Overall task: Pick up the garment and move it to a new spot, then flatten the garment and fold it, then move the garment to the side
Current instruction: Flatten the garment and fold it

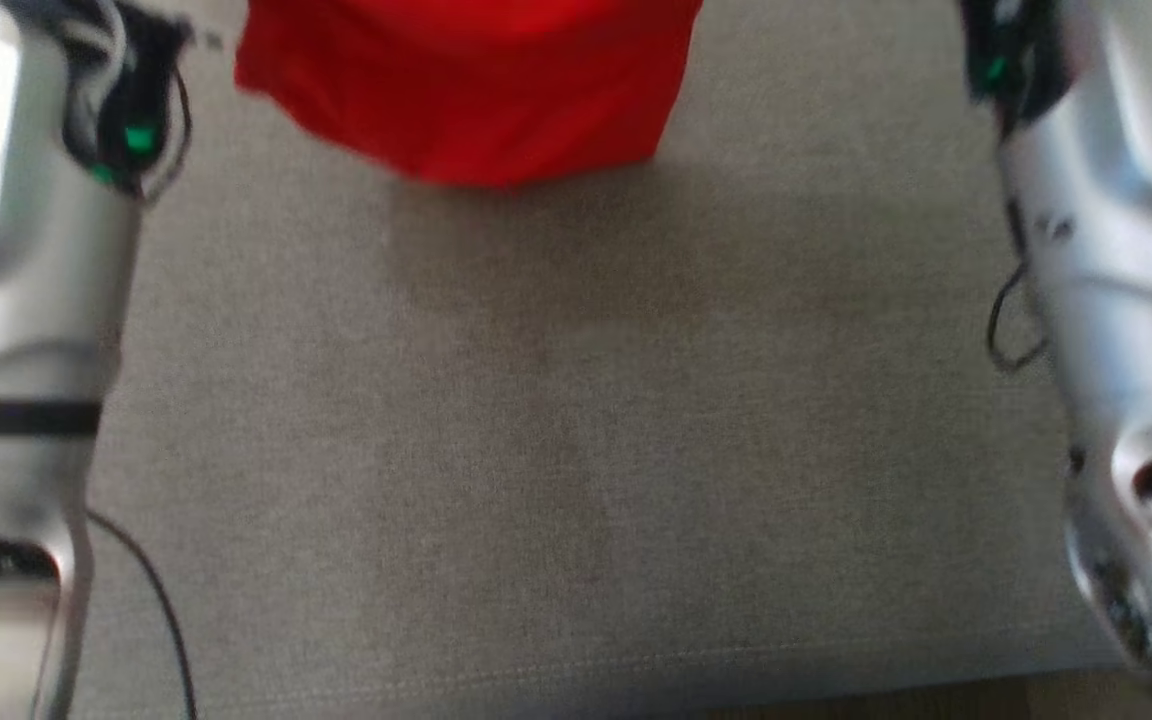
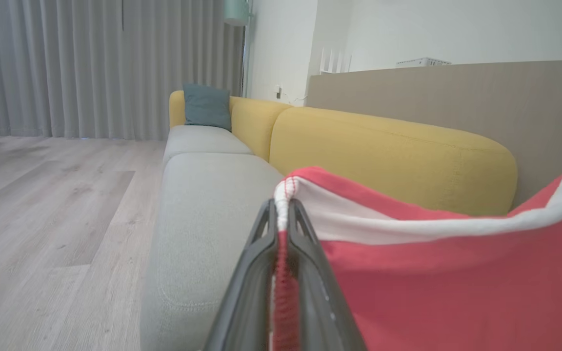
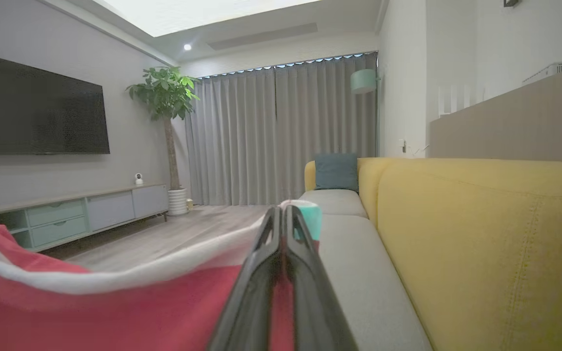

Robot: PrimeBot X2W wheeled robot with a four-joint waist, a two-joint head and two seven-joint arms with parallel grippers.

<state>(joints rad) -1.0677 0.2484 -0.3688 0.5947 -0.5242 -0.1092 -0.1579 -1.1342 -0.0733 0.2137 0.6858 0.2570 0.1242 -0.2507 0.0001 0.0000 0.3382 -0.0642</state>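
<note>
Left gripper (image 2: 284, 219), right gripper (image 3: 283, 224), garment (image 1: 466, 90) stretched crosswise

Left gripper (image 2: 284, 207) pinched shut, right gripper (image 3: 282, 212) likewise, forearms (image 1: 26, 300) seemingly raised

Head view is smeared with blur: the left forearm (image 1: 26, 300) and right forearm (image 1: 1116, 250) are soft-edged and sliced off by the side and top edges. The garment (image 1: 466, 90) loses its upper part past the top edge. Over to the left wrist view, the cloth runs off the right and bottom edges, its hem vanishing inside the clamped left hand (image 2: 283, 204). Right wrist view: there's a teal patch (image 3: 312, 219) behind the right hand (image 3: 283, 210), and I can't tell what it is.
</note>
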